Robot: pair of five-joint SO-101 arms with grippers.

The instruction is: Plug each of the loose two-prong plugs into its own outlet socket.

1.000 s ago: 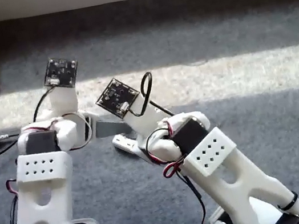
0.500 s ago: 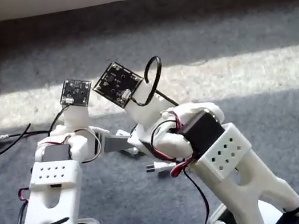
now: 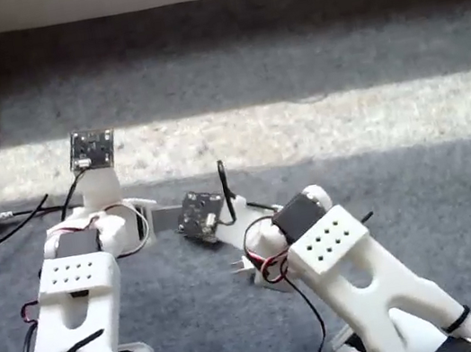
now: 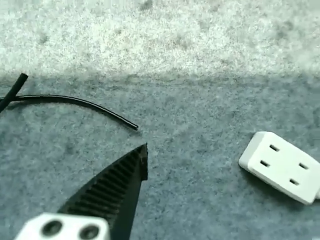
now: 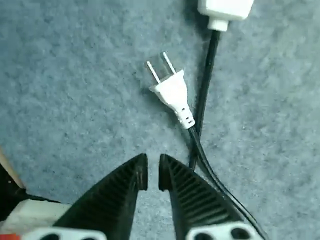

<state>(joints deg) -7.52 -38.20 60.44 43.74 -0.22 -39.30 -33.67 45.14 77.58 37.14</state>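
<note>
The right gripper (image 5: 151, 172) had dropped low by the white two-prong plastic plug (image 5: 170, 90), jaws nearly closed and empty. The left gripper (image 4: 140, 160) had come down a little; I cannot tell its grip

Open grey carpet (image 5: 75, 75) lay around the white two-prong plug (image 5: 171, 92); a thin black cable (image 5: 205, 95) ran just beside it.

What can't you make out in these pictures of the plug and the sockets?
- Left wrist view: the white outlet block runs off the edge, so its far end cannot be seen whole.
- Right wrist view: the white piece on the end of the black cord is cut off by the edge; unclear what it is.
- High view: the right arm covers most of the white plug.
</note>
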